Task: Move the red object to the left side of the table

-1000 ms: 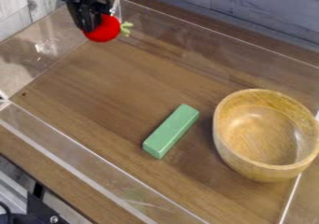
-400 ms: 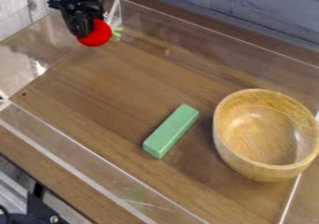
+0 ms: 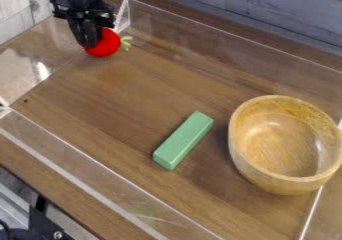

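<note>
Our gripper points straight down at the far left corner of the table, its dark fingers clamped on the red toy fruit, which bulges out below and to the right of them (its tiny green tip shows on the right). The fruit sits low, close to the wood; we cannot tell whether it touches. The risk we see: being round, it could roll once let go, or bump the clear acrylic wall just beside it if we drift further. The green rectangular block and the wooden bowl lie well apart, toward the near right.
</note>
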Available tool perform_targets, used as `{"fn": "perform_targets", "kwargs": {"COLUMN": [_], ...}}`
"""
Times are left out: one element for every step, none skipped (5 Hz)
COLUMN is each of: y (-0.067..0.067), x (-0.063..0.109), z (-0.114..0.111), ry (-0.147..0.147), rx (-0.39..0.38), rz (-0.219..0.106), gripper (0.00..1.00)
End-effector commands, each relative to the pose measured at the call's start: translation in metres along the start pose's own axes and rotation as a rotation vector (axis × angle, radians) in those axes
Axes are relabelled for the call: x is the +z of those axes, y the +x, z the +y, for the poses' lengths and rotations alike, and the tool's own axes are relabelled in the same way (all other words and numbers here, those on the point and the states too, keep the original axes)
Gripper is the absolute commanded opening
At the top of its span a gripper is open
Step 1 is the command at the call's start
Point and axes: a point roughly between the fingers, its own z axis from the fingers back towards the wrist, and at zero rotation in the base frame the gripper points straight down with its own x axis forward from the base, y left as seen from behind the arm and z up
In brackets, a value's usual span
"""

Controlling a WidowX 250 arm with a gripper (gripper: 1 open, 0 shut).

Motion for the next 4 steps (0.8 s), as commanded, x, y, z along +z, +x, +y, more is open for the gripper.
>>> {"fn": "perform_targets", "kwargs": {"y": [0.0118,0.011,0.0098,0.0067], "x": [0.0154,0.0117,0.0085,0.0107], "z": [0.0021,0.0011,0.002,0.0047], "ry": [0.018,0.012,0.002,-0.001], "rx": [0.006,0.017,0.029,0.058], "rz": [-0.054,-0.043,-0.032,-0.031], "gripper": [0.0,0.0,0.0,0.0]}}
